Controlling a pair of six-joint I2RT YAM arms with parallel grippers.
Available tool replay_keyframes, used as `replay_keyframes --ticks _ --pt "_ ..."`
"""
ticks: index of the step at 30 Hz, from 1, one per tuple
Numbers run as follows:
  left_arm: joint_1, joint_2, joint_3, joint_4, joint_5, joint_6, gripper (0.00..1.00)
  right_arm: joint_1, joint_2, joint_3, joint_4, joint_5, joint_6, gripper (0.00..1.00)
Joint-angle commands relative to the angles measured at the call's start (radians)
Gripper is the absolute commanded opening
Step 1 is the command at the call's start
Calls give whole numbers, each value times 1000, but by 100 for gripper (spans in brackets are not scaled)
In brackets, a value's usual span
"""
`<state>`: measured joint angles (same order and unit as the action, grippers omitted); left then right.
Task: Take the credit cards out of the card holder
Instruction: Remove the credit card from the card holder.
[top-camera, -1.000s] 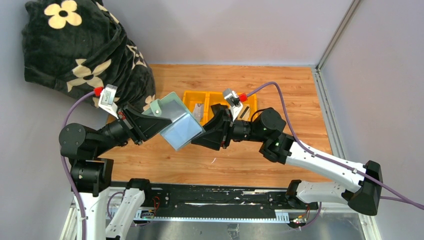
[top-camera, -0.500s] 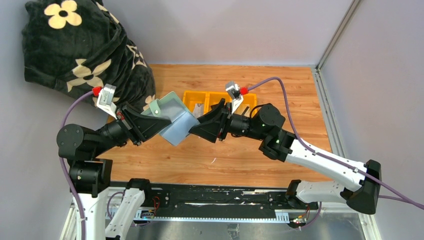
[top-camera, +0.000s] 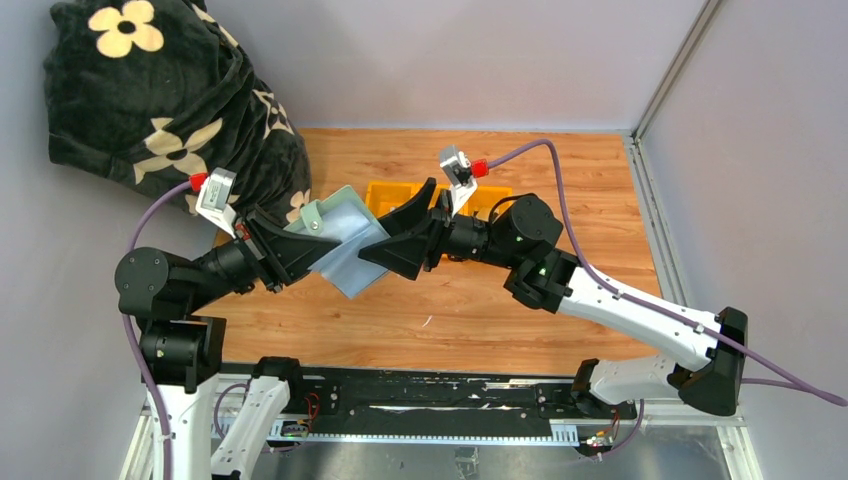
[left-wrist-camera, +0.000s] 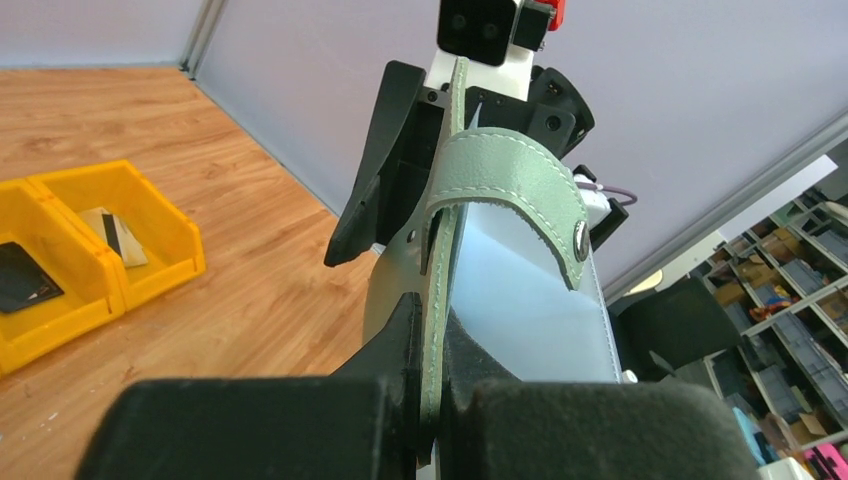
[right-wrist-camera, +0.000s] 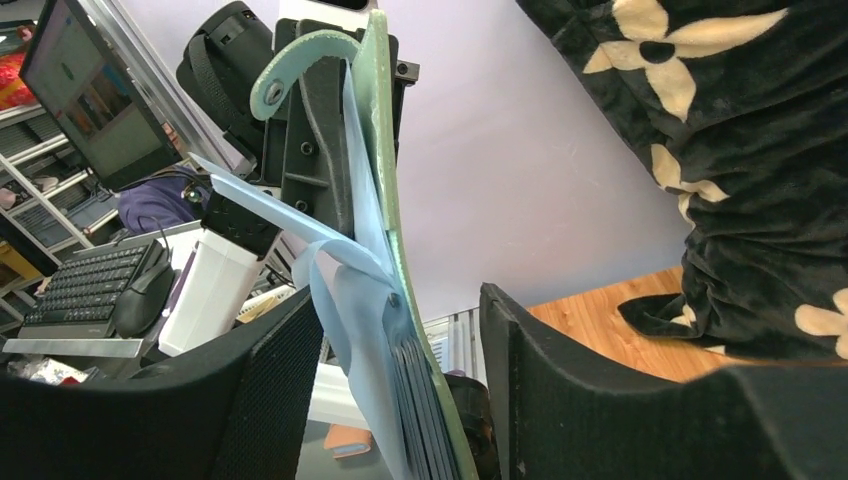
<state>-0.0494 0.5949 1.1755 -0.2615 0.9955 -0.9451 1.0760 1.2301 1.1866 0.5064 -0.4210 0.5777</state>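
Several credit cards (right-wrist-camera: 415, 410) sit edge-on among the pale blue leaves of the card holder (top-camera: 345, 235), which hangs open in the air between both pincers. The left gripper (left-wrist-camera: 430, 340) is clamped tight on its green cover. The right gripper (right-wrist-camera: 400, 300) stands wide apart, one finger either side of the leaves, gripping nothing. Beyond the right gripper lies the yellow tray (left-wrist-camera: 165, 222), holding a striped tan card (left-wrist-camera: 115, 232) and a black card (left-wrist-camera: 20, 275). Behind the left gripper is a floral blanket (top-camera: 150, 100).

No readable writing shows on the card holder (left-wrist-camera: 500, 180) or yellow tray (left-wrist-camera: 165, 262).
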Motion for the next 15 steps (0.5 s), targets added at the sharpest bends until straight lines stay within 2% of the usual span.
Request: replay_keyframes --ticks 1,2,4,5,9,15 --pt "-4 2 -7 40 34 -24 0 18 3 28 50 -19 -17 60" --pt "-5 1 -9 42 38 -26 0 19 3 28 52 -21 -15 59" --pt "-4 1 -16 44 38 -26 0 19 8 29 54 -38 -8 49" --pt "-4 2 -18 45 38 -26 0 19 8 29 49 -48 -2 47" --pt "-4 4 0 49 28 -28 0 19 -12 -5 55 -96 19 57" --pt "-4 30 49 69 37 -56 0 19 -110 -147 105 -176 44 60"
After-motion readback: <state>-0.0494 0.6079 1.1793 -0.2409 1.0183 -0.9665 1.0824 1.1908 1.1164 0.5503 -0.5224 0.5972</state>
